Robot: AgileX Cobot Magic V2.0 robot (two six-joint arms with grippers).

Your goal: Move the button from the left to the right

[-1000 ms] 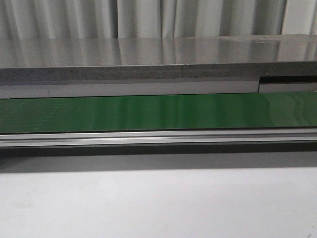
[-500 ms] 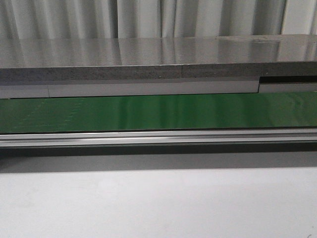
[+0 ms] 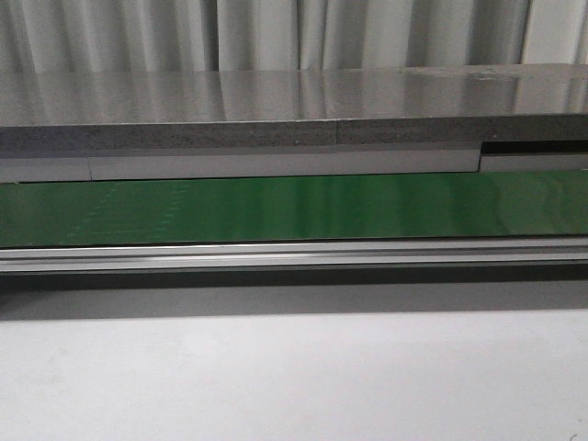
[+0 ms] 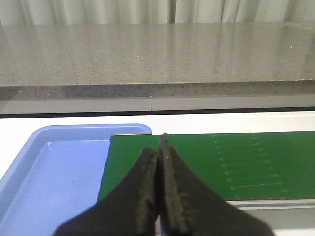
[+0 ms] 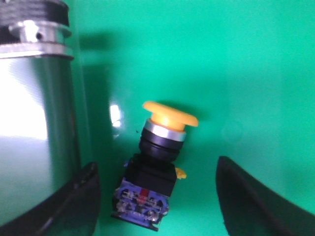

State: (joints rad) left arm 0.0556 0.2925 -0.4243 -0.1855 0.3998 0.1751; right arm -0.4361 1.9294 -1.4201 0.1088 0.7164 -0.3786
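Across the front view a long green belt (image 3: pixel 294 208) runs from side to side, edged toward the robot by a silver rail (image 3: pixel 294 255) and, beyond it, by a grey speckled ledge (image 3: pixel 276 106) with pale curtains (image 3: pixel 276 35) behind. A white worktop (image 3: pixel 294 377) lies nearest the robot. Neither arm shows in this view.

On the belt's green surface, seen from the right wrist, the button (image 5: pixel 156 164) lies tipped on its side, its yellow cap pointing away from the fingers and its black body, with blue and red marks, toward them. The right end effector (image 5: pixel 156 196) is spread wide, one dark finger (image 5: pixel 74 206) on each side of the button's body, with clear green belt between each finger and the button. A shiny metal roller (image 5: pixel 39 98) stands close beside one finger, leaving little room on that side; the other side is open belt.

From the left wrist, the left end effector (image 4: pixel 158 152) has its fingers pressed together, gripping nothing, poised over the belt's end where a blue tray (image 4: pixel 49 177) meets it.
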